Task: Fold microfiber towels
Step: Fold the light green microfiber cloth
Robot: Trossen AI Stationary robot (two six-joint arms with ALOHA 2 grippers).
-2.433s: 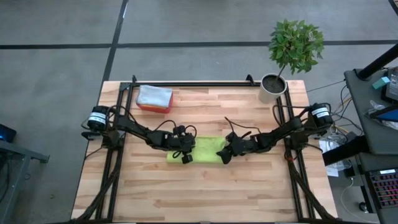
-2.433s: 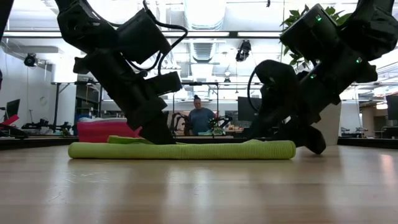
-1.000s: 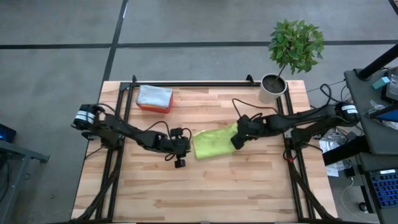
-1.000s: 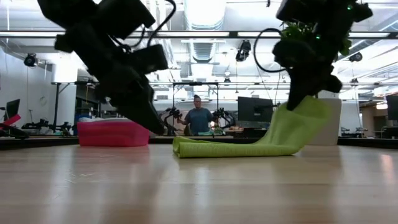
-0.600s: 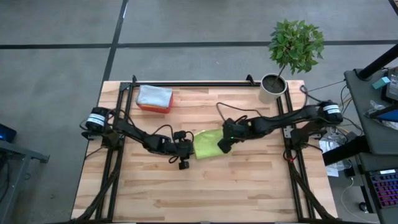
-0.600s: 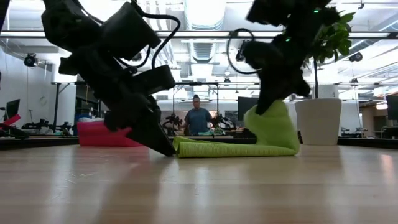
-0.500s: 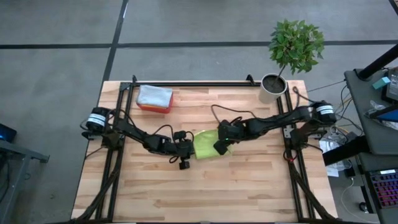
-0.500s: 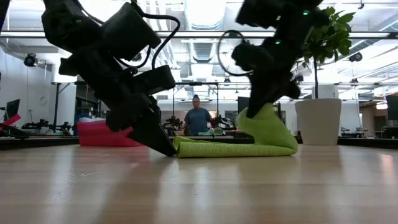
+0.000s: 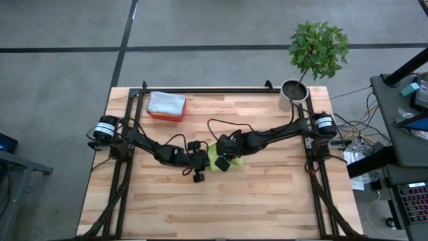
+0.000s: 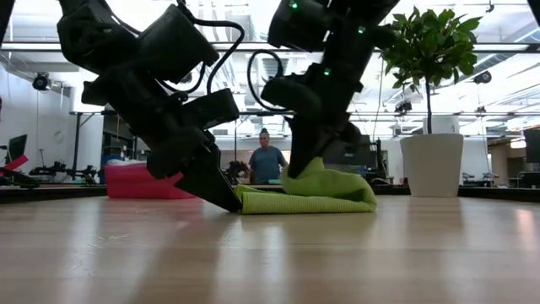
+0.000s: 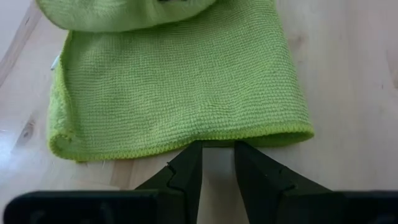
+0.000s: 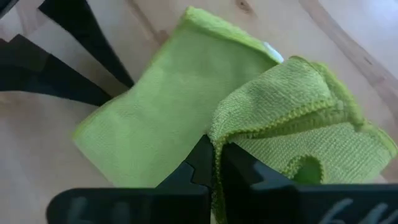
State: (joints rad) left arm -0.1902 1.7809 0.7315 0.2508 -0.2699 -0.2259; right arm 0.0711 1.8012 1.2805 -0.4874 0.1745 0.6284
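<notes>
Folding lime green microfiber towel (image 9: 215, 156), soft, floppy, light. Right gripper (image 12: 214, 163) fingers pinched on hemmed edge, best hold. Left gripper (image 11: 217, 163) fingers narrow, pinning opposite hem to tabletop (image 9: 267, 194).

Robotics lab: open hall, exposed ceiling ducts (image 10: 270, 59), monitors (image 10: 17, 148), other rigs, person (image 10: 267, 160) at bench behind.

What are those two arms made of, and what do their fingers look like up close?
Both arms are dark, jointed and slim, with loose black cables looping along them. Each base carries a round cap with a white label. The left gripper has two flat, black, wedge-shaped fingers; the right gripper has the same. Small green lights glow on the right arm.
</notes>
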